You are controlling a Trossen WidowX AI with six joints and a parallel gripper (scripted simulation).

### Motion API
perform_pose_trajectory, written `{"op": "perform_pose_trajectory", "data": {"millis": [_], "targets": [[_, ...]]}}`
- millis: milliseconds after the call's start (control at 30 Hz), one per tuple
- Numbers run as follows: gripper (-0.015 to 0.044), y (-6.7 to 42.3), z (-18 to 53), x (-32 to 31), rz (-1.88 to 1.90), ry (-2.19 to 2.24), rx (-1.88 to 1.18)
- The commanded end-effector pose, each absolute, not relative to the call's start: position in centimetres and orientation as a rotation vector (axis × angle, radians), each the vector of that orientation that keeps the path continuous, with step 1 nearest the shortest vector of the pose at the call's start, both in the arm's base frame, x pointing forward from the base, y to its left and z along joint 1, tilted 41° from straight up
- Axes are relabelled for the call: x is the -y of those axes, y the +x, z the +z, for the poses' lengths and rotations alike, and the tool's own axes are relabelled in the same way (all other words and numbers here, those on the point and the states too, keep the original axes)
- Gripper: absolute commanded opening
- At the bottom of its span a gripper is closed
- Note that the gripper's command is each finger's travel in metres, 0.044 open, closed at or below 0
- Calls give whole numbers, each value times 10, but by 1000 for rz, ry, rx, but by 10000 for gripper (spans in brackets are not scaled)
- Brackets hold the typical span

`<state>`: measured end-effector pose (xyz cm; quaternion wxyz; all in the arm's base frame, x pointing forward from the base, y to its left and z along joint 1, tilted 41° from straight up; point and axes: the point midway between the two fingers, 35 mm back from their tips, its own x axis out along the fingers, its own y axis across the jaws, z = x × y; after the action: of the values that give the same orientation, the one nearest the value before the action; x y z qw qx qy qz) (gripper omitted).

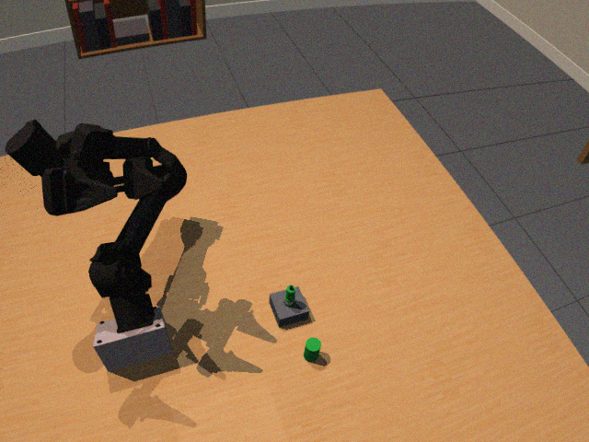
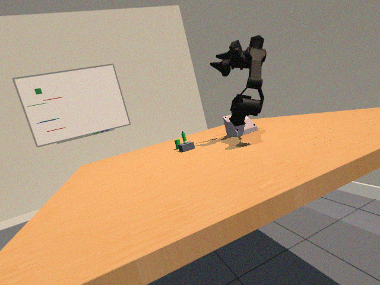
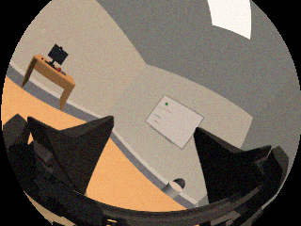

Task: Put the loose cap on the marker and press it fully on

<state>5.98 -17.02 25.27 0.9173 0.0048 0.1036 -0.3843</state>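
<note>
The green marker [image 1: 290, 296] [image 2: 183, 137] stands upright in the dark grey holder block [image 1: 289, 316] [image 2: 186, 146], with its dark tip up and uncovered. The green cap [image 1: 312, 349] [image 2: 177, 143] stands loose on the table beside the block, apart from it. My gripper [image 2: 214, 60] [image 3: 155, 126] is open, with a wide gap between its fingers and nothing in it. It is raised high above the table near the arm's base, well away from the cap and marker. Neither of these shows in the wrist view.
The arm's base [image 1: 136, 351] [image 2: 234, 129] stands on the wooden table [image 1: 361, 200] [image 2: 190, 190], to the left of the block in the top view. The table's edges drop to a tiled floor. A whiteboard [image 2: 76, 104] [image 3: 175, 123] hangs on the wall, and a desk [image 3: 52, 72] stands far off.
</note>
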Motion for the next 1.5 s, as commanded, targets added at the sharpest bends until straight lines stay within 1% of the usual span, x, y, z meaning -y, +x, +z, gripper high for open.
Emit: {"op": "perform_pose_trajectory", "data": {"millis": [0, 167, 300, 433, 633, 833, 1033, 1233, 1367, 1467], "targets": [[374, 60, 253, 171, -788, 12, -215], [246, 63, 246, 185, -709, 75, -274], [246, 74, 236, 203, -574, 102, -369], [246, 95, 222, 220, -390, 65, -481], [246, 141, 187, 237, -72, -24, -641], [246, 191, 145, 240, 265, -166, -789], [246, 247, 92, 222, 649, -281, -854], [246, 295, 28, 180, 1062, -402, -875], [246, 315, -16, 143, 1338, -475, -862], [246, 317, -24, 136, 1386, -486, -857]]}}
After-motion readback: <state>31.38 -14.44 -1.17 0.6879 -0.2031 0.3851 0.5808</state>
